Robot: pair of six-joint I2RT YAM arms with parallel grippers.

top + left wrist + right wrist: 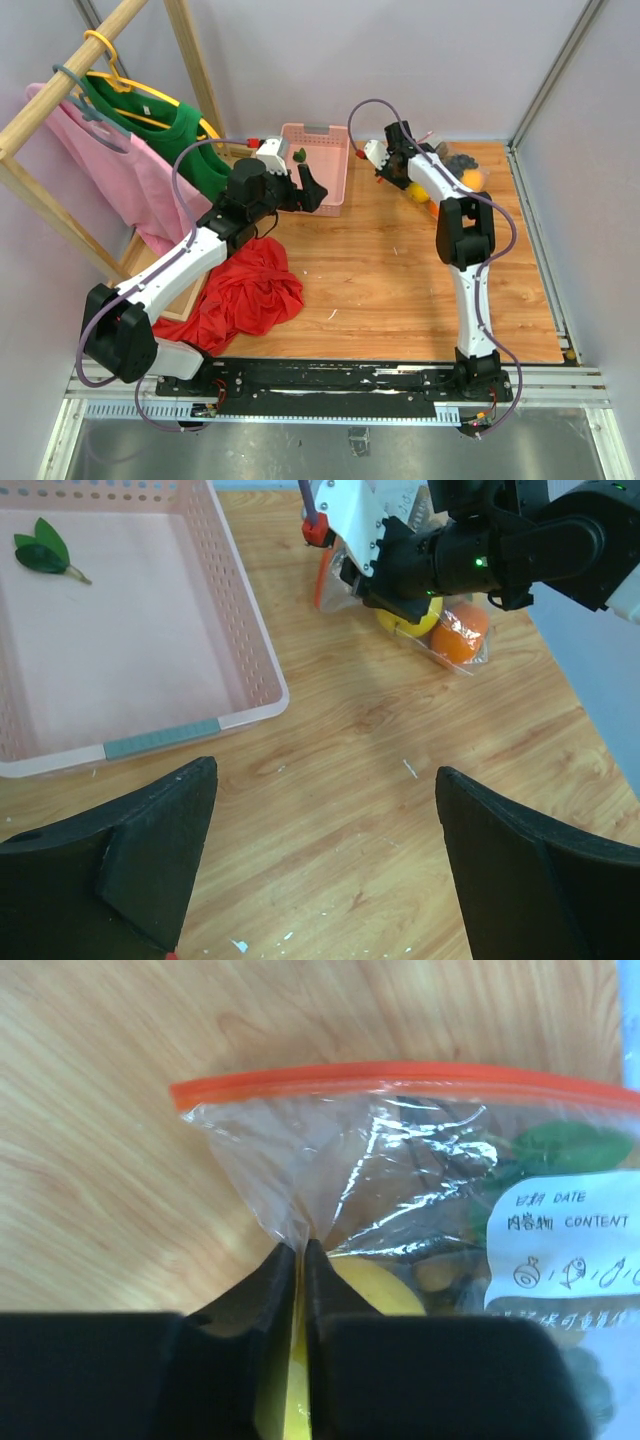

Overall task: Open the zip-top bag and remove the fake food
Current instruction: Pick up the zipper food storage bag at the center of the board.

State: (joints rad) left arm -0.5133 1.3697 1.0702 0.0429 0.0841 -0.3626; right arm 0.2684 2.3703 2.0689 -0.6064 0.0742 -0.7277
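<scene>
— While the right hand [301,1250] is pressing its fingers together, what is it gripping?

— It is clamping a fold of the bag [400,1150], in the clear film just below the zip strip [400,1077]. The two black fingers [250,1290] are sitting almost flush, with only the thin plastic between them.

— And how is the strip looking?

— It is running sideways just beyond the fingertips, showing as one unbroken orange-red band.

— Where is the bag lying?

— It is lying on the wood surface [400,270], under and ahead of the right hand and stretching away to that hand's right. The fruit is sitting inside it. A lemon [370,1285] is pressing against the film right at the fingertips, behind the pinched fold. In the left wrist view an orange [462,635] is resting just beside the lemon, on the side away from the right hand's fingers. A white label [565,1250] is showing on the film to the right of the fingers.

— What is the left hand doing?

— The left hand [325,770] is hanging above bare wood with its fingers spread wide, gripping nothing. The basket [250,650] is sitting ahead of it to the left, with a leaf [42,548] lying in the bottom. The bag and the right hand are sitting ahead of it to the right, well apart from its fingers.

— Is anything lying behind it?

— A red cloth [250,295] is lying crumpled on the surface behind the left hand, beside its arm.
</scene>
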